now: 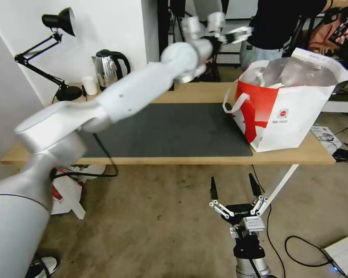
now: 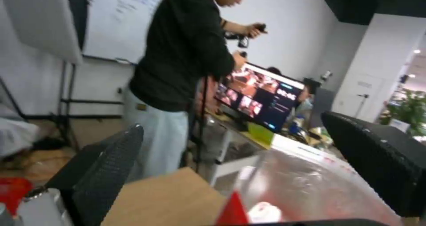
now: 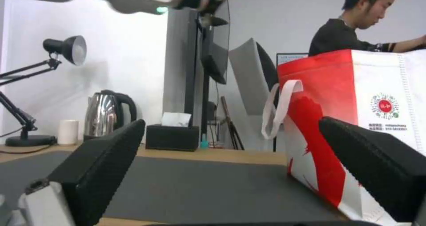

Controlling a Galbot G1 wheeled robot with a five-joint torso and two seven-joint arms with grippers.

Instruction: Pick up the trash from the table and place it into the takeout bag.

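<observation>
Left gripper hangs high above the far edge of the desk, its arm stretched across the dark grey mat toward the takeout bag; its fingers stand wide apart with nothing between them. Seen from the left wrist, the bag's open mouth and silver foil lining lie just below and beyond the gripper, with a strip of bare wood desk beside them. Right gripper waits low in front of the desk's near edge, pointing upward, its black fingers likewise spread wide and empty.

Standing upright on the right end of the desk, partly on the mat's corner, the white bag shows its bold red patch, a small round logo and white strap handles. No trash can be made out on the mat; what lies inside the bag cannot be told.

At the desk's far left corner stand a black desk lamp, a small white cup and a steel electric kettle. From the right wrist a black tissue box sits just beside the kettle. Under the desk, on the concrete floor, a smaller red-and-white bag rests near the left arm's shoulder, and cables trail to the right.
</observation>
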